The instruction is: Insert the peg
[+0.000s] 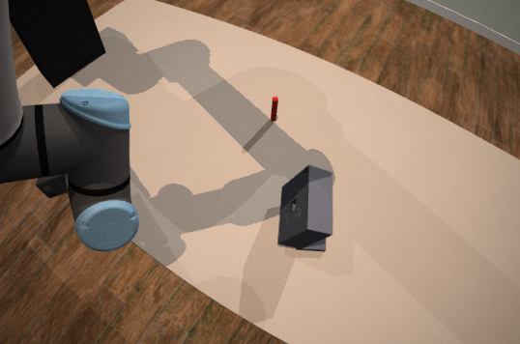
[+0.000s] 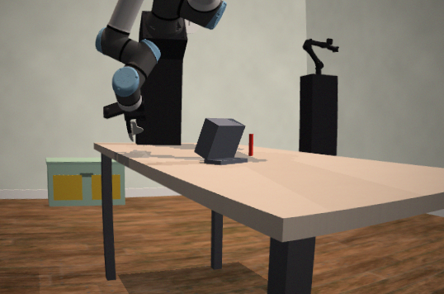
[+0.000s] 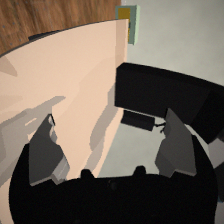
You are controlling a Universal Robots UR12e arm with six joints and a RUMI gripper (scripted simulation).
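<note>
A small red peg (image 1: 274,108) (image 2: 251,144) stands upright on the table (image 1: 387,157) (image 2: 314,192) (image 3: 65,75). A dark grey block with a sloped panel (image 1: 307,207) (image 2: 219,139) sits nearer the table's front edge; a small hole (image 1: 293,205) shows in its sloped face. My gripper (image 2: 133,130) (image 3: 109,111) is open and empty. It hangs just above the table's far left corner, well away from the peg and the block. In the wrist view its two fingers frame the table edge and the black pedestal beyond.
The arm's elbow and blue-capped joints (image 1: 92,166) hang over the table's left side. The black robot pedestal (image 2: 162,88) (image 3: 165,95) stands behind the table. A second black pedestal with a small arm (image 2: 318,113) stands at the right. A green and yellow cabinet (image 2: 84,183) sits on the floor.
</note>
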